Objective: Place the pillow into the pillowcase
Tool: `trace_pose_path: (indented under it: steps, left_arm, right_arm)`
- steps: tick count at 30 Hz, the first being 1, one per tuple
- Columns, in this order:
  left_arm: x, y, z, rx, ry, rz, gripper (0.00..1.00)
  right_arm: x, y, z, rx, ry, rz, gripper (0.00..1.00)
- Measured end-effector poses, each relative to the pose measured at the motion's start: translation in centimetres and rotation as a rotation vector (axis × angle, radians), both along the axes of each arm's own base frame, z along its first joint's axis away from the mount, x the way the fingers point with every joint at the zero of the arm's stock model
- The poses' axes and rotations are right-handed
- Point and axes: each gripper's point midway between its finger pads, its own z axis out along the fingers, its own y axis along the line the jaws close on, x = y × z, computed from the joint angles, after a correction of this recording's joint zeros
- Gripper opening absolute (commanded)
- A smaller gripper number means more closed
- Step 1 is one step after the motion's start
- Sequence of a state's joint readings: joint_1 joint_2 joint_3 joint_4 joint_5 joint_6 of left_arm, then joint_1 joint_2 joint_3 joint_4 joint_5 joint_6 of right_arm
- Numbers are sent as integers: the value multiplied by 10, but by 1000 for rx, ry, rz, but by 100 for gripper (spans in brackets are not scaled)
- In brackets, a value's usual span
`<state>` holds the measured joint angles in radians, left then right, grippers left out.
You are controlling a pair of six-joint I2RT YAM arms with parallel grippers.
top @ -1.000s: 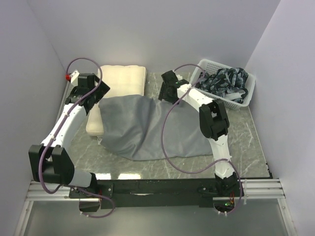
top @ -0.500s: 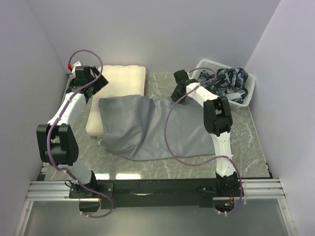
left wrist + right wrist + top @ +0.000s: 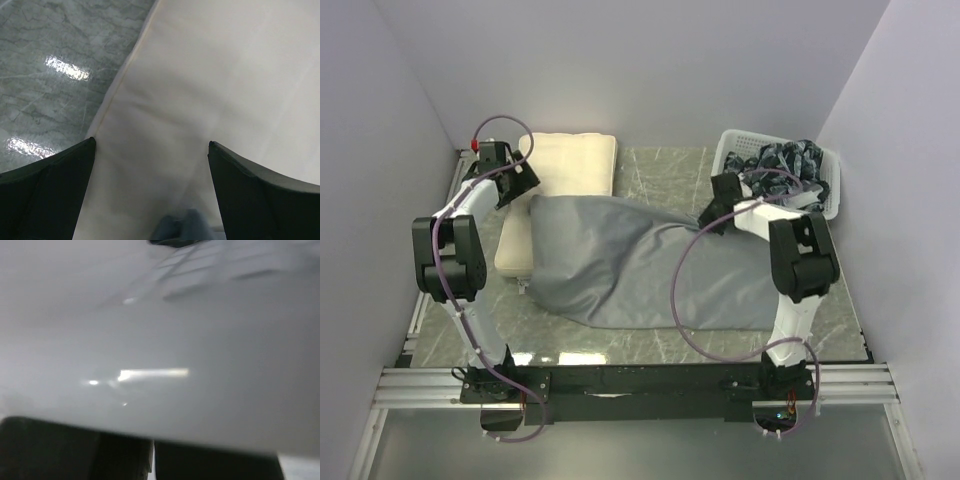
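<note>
Lying along the left edge of the table (image 3: 820, 270), the pillow (image 3: 575, 160) reaches from the far-left corner toward the near side. Its right flank and middle are covered by the pillowcase (image 3: 630, 265), and its near end shows again beside the left edge. The pillowcase is spread, rumpled, over the middle of the table and drawn to a point on its far right side. There the right gripper (image 3: 712, 218) meets it, fingers pressed together and seemingly pinching the grey cloth. The right wrist view is blurred; it shows a pale grey surface (image 3: 160, 340), with the basket's slats and a bit of dark cloth at the top, above the two dark fingers, which are closed on each other (image 3: 152, 455). The left gripper (image 3: 515, 185) hangs over the pillow's left margin near the far-left corner, holding nothing. From its own camera the fingers are spread wide (image 3: 151, 145) above the cream fabric (image 3: 210, 75), with the pillow's seam and the marbled table (image 3: 50, 50) to one side. A white basket (image 3: 830, 190) stands in the far-right corner, holding a dark patterned cloth (image 3: 780, 160), just beyond the right gripper.
</note>
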<state>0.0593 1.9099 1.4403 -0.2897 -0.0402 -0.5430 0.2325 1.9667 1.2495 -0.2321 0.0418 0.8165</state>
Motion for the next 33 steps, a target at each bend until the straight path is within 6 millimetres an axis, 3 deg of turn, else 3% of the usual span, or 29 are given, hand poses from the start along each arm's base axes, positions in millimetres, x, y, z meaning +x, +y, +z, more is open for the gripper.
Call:
trace_pose_path:
  steps: [5, 7, 8, 9, 11, 12, 18, 20, 25, 28, 29, 33]
  left_arm:
    - [1, -1, -12, -4, 19, -10, 100]
    - [3, -3, -12, -10, 13, -15, 88]
    - [4, -3, -12, -14, 10, -14, 80]
    - [5, -3, -13, -17, 10, -13, 50]
    - [5, -4, -17, -29, 18, -2, 21]
    - [4, -2, -20, -27, 25, 4, 1]
    - [0, 9, -18, -40, 29, 104, 1]
    - [-9, 18, -14, -51, 25, 162, 1]
    - [-67, 71, 3, -20, 45, 368, 1]
    - [-99, 103, 25, 28, 18, 507, 1]
    - [-111, 112, 39, 52, -9, 562, 1]
    - [-120, 116, 61, 62, -64, 612, 1]
  right_arm:
    - [-32, -17, 5, 10, -19, -30, 0]
    - [-45, -20, 8, 11, -20, -35, 0]
    - [-51, -21, 9, 14, -18, -36, 0]
    - [-57, -22, 10, 16, -14, -38, 0]
    - [-62, -25, 15, 16, -18, -42, 0]
    - [-61, -25, 18, 17, -23, -44, 0]
    - [-59, -27, 19, -3, -17, -9, 0]
    - [-50, -28, 16, -13, 5, 12, 0]
    - [-18, -29, 16, -21, 23, 53, 0]
    - [-3, -13, 30, -29, -11, 99, 0]
    - [-3, -12, 31, -29, -12, 102, 0]
    - [-17, 23, 27, -23, -9, 169, 0]
